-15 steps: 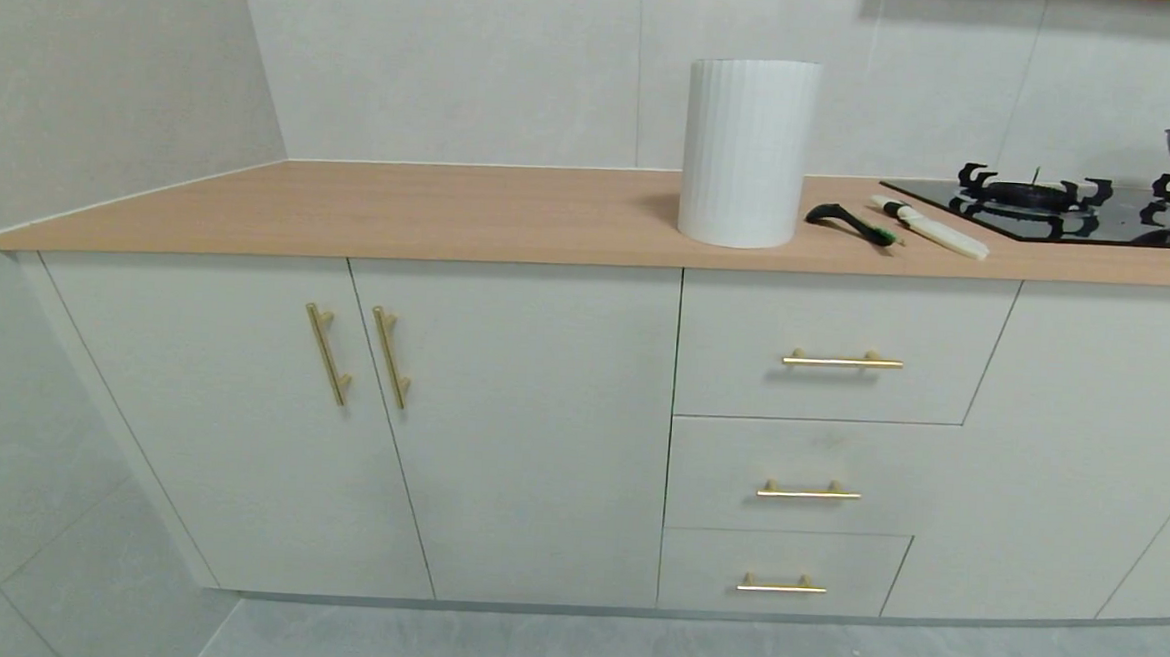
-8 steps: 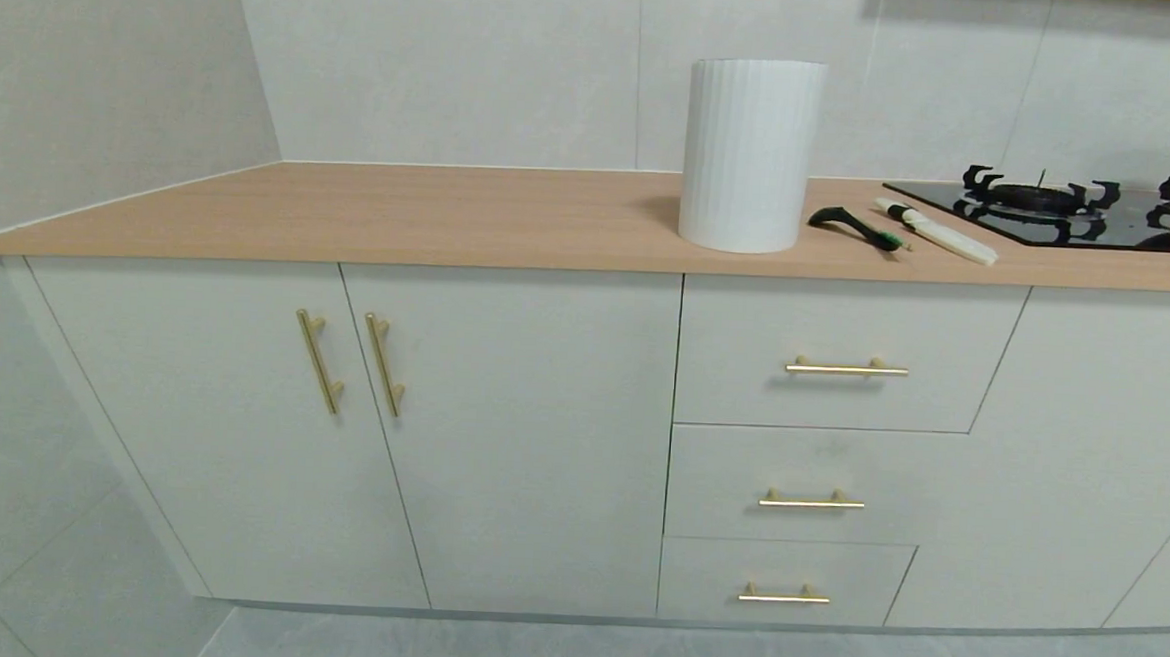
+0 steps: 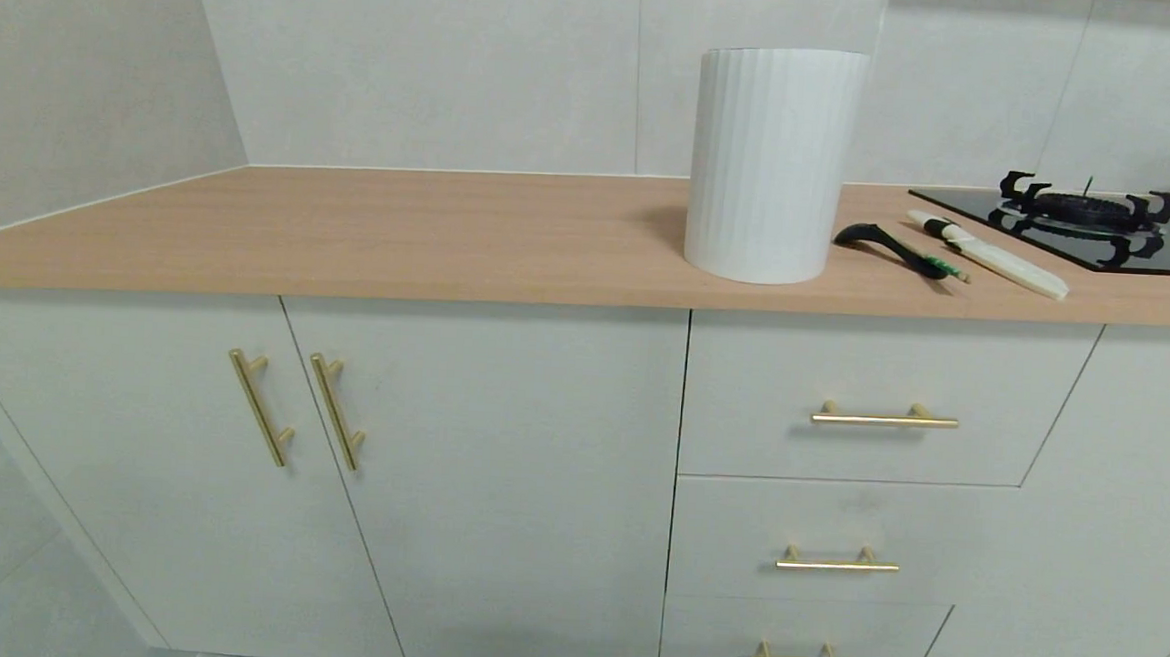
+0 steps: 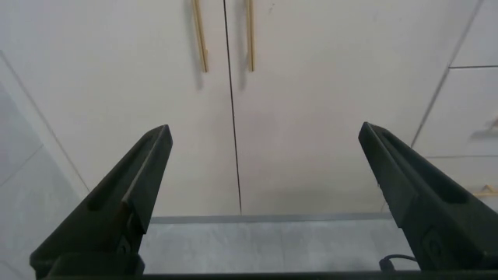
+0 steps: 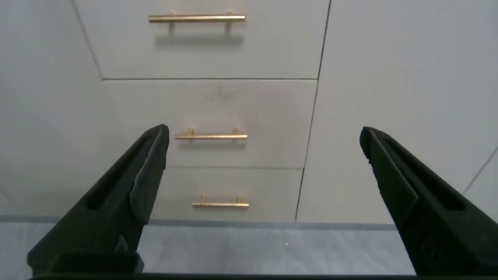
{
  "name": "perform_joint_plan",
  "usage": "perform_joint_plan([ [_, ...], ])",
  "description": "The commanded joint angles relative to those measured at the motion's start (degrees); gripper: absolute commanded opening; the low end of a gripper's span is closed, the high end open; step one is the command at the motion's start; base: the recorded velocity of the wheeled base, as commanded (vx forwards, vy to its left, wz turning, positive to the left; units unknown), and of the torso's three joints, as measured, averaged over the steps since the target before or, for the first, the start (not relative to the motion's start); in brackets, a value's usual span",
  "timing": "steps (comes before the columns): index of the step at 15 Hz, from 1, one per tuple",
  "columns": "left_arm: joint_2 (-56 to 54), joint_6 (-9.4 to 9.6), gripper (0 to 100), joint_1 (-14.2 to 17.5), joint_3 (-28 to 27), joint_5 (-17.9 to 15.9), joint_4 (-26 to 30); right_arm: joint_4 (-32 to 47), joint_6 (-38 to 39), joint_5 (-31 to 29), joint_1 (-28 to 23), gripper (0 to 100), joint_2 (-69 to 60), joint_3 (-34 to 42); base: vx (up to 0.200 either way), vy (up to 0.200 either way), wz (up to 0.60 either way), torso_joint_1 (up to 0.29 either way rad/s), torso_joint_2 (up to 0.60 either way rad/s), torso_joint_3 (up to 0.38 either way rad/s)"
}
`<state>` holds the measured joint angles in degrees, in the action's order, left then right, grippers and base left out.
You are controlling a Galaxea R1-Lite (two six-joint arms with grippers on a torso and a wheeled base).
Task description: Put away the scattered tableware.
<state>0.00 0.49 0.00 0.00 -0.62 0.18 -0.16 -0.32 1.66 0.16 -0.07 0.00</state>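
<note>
Empty, wide-open left claw (image 4: 264, 134) and right claw (image 5: 264, 134) face cabinet fronts (image 4: 311, 117); black utensil (image 3: 895, 250) and knife (image 3: 989, 256) lie above on tabletop (image 3: 400, 229), canister's (image 3: 769, 163) 3 o'clock; hob (image 3: 1101, 230) cut off.

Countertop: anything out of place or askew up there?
Yes: a black-handled utensil and a white knife lie loose at angles on the countertop, between the white ribbed container and the hob. Nothing spilled or damaged.

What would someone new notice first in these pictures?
A tall white ribbed canister stands on the wooden counter. Just to its right lie a black-handled tool and a white knife, beside the stove. Below, gold handles stand out on the pale cabinet fronts.
</note>
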Motion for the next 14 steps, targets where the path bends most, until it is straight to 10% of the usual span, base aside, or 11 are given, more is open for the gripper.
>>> perform_joint_plan([
  [1, 0.0, -0.05, 100, 0.0, 0.0, 0.01, -0.01, -0.02, -0.21, 0.1, 0.02, 100, 0.07, 0.0, 0.0, 0.0, 0.0, 0.0, 0.0, 0.0],
  [14, 0.0, -0.05, 100, 0.0, 0.0, 0.01, -0.01, 0.33, -1.09, 0.54, 0.28, 100, 0.86, -6.77, 0.0, 0.0, 0.0, 0.0, 0.0, 0.0],
])
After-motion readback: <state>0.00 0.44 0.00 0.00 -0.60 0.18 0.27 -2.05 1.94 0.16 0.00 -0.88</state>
